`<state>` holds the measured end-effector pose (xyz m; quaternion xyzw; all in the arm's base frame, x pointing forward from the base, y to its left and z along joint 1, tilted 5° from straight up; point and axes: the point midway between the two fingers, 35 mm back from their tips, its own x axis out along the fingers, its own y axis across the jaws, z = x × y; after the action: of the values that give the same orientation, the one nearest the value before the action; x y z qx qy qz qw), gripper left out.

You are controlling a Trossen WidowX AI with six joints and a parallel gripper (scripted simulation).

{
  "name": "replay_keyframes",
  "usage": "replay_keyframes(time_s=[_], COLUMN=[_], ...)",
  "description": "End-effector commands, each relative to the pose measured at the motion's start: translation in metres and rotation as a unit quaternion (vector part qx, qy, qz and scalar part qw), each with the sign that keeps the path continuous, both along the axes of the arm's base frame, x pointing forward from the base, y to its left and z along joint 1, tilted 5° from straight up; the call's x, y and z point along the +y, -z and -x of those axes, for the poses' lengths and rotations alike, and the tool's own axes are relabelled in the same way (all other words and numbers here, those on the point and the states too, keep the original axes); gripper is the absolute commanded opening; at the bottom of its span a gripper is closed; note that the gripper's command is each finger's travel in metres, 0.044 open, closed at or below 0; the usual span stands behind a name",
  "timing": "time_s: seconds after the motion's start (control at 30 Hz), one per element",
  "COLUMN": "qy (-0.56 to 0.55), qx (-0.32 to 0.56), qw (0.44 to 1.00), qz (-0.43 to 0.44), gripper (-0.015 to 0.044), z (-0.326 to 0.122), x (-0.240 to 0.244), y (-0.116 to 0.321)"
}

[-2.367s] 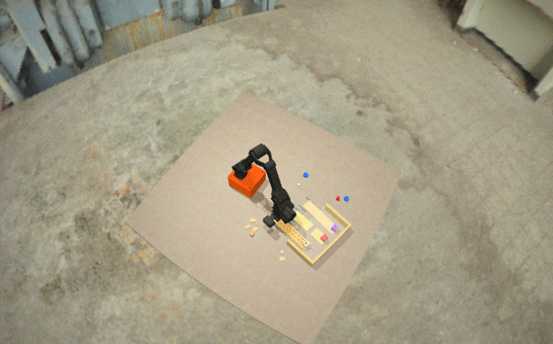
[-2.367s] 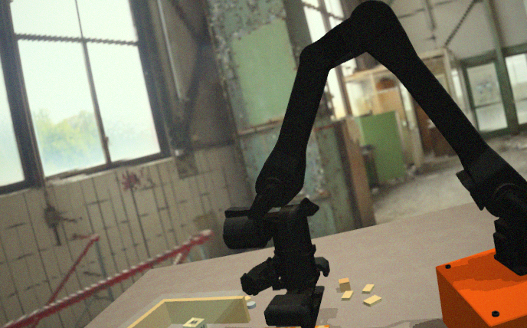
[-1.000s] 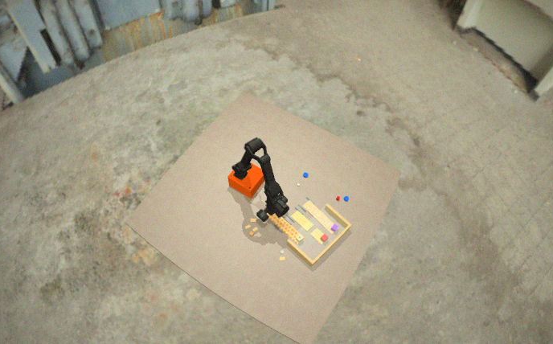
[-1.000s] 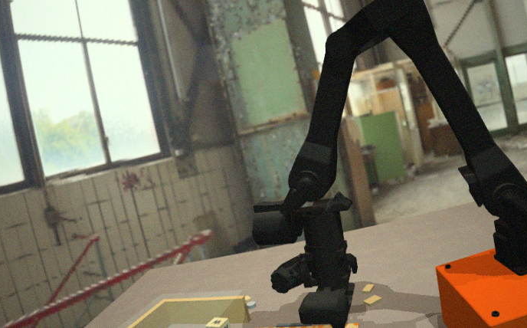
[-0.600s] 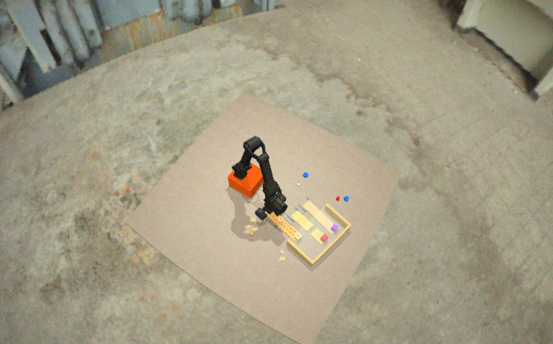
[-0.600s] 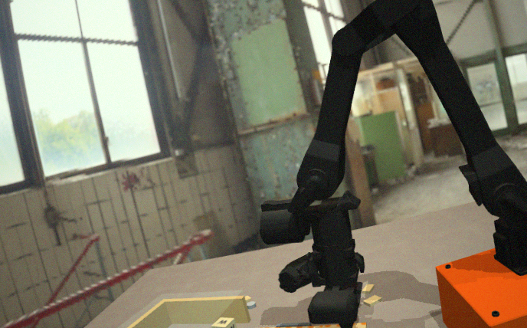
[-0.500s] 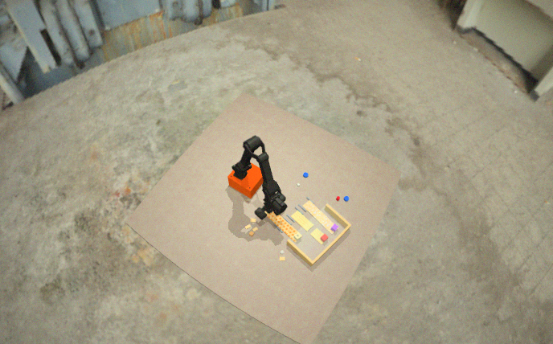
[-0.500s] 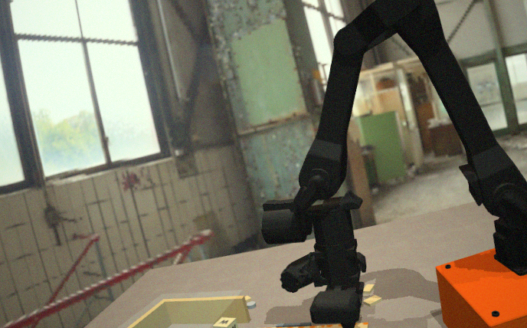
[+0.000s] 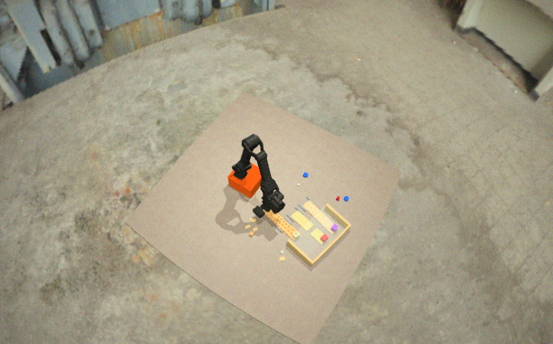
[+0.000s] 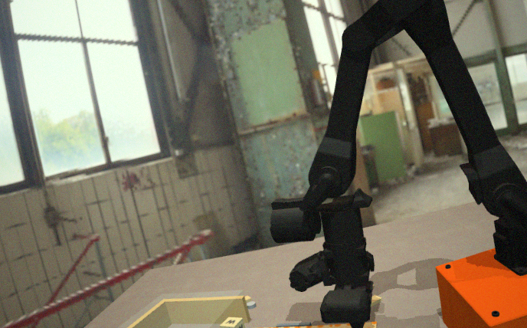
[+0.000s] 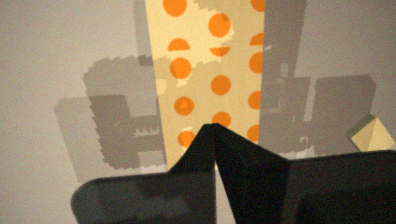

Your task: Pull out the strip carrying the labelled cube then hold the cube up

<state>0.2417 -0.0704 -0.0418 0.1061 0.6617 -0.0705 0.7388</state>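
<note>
Leaning near the dotted strip (image 9: 281,223) (image 10: 319,326) (image 11: 207,85): scattered blocks (image 9: 251,233) (image 11: 372,135).

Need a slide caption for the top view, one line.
Gripper shut at the near end of the orange-dotted strip, labelled cube at its far end.

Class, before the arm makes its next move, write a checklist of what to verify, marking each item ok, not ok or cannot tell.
1. Dotted strip in one piece: ok, no gap shows.
2. Labelled cube on that strip: ok, at its far end from the arm.
3. Gripper at the dotted strip, not another: ok, fingertips at its near end.
4. Gripper open, ready for the cube: not ok, it is shut.
5. Cube held up: not ok, it sits on the strip.
6. Strip pulled far enough: cannot tell.
</note>
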Motion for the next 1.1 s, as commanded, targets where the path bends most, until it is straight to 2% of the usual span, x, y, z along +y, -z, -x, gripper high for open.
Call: replay_keyframes(time_s=[0.0,1.07], qy=[-0.001,-0.001], qx=[0.019,0.02], qw=[1.0,1.0], qz=[-0.005,-0.005], gripper=[0.0,0.0], z=[0.016,0.042], x=[0.005,0.011], y=[0.006,0.008])
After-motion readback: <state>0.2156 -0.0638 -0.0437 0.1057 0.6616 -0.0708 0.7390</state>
